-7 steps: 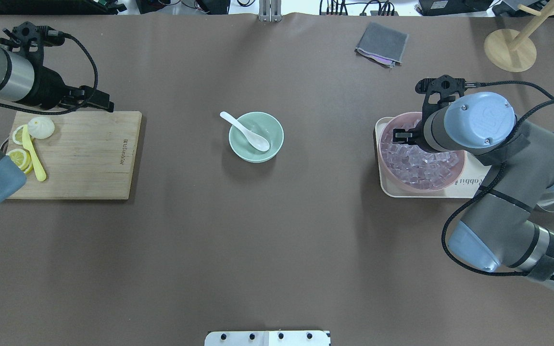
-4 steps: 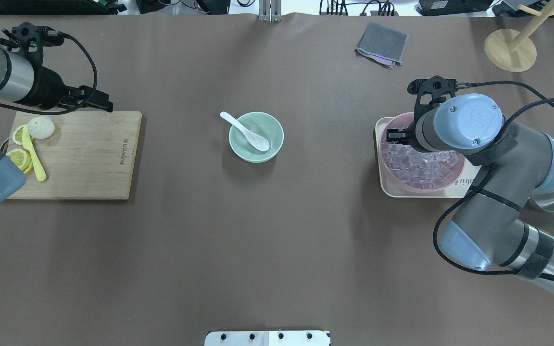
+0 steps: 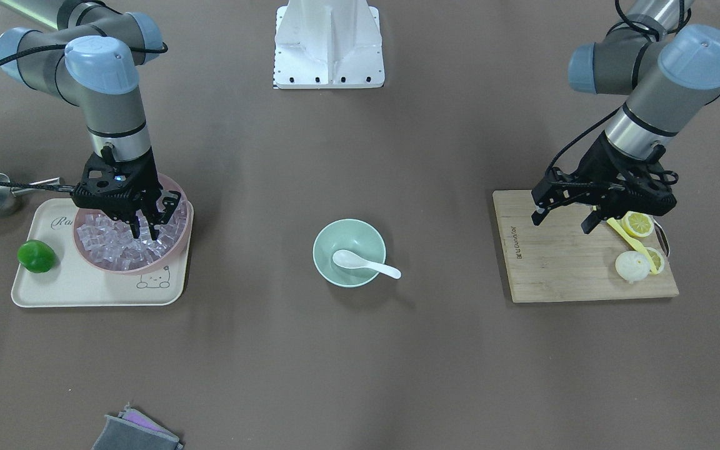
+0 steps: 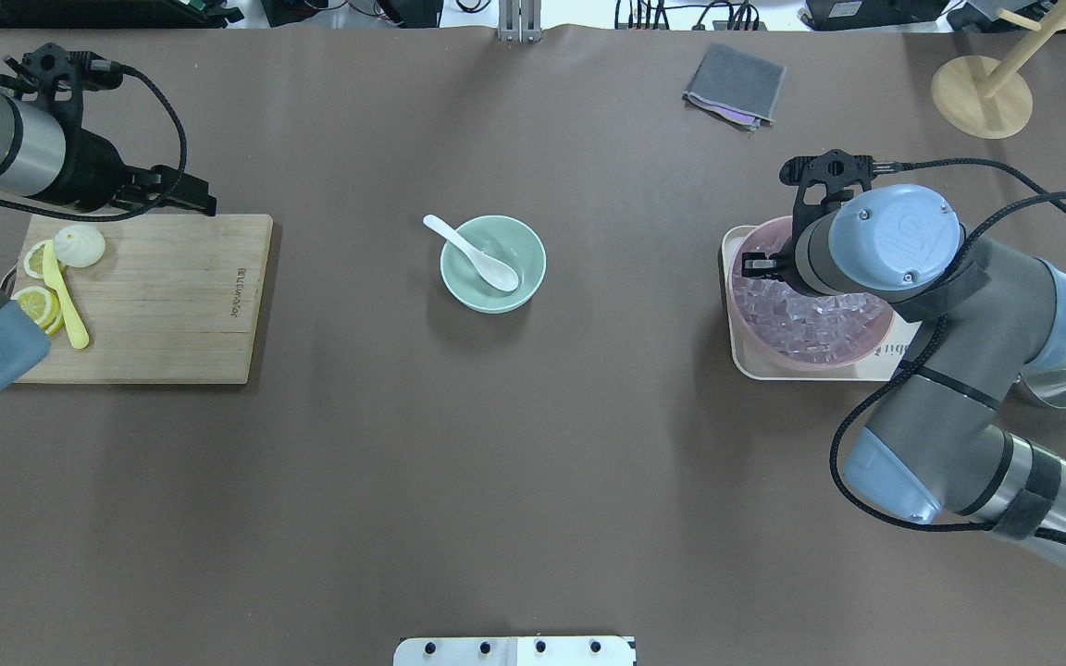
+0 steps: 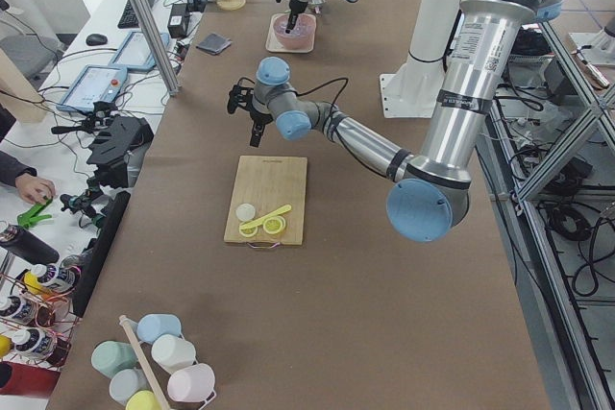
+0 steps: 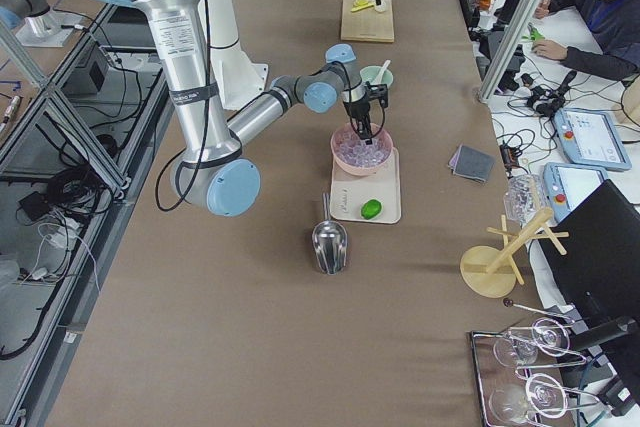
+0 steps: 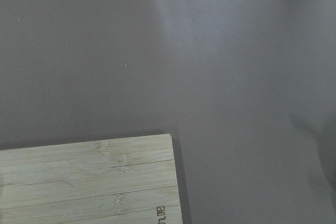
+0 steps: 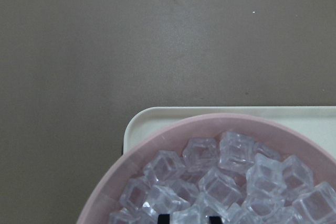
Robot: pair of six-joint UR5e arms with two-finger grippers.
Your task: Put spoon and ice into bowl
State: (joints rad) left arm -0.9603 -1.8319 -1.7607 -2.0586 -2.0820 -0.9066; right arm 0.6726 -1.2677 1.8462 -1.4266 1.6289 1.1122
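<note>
Ice lies heaped in a pink bowl on a tray at the right of the overhead view. None shows in the green bowl at centre. The spoon already rests there, scoop inside and handle poking over the upper-left rim.

The right gripper has its tips sunk in the heap with the jaws partly closed. In the wrist view a cube sits between them, but I cannot tell whether the pads touch it. The left gripper hangs empty, jaws apart, over the cutting board.

Risks ahead:
- A slick cube may squirt sideways as the jaws lift.
- A wedged neighbour may lift with it and fall on the tray.
- Pressing deeper could shove the pink bowl.
- The green bowl is well apart, so a weak pinch may drop the cube on the way.
- A cube landing on the spoon's handle could flip it out.
</note>
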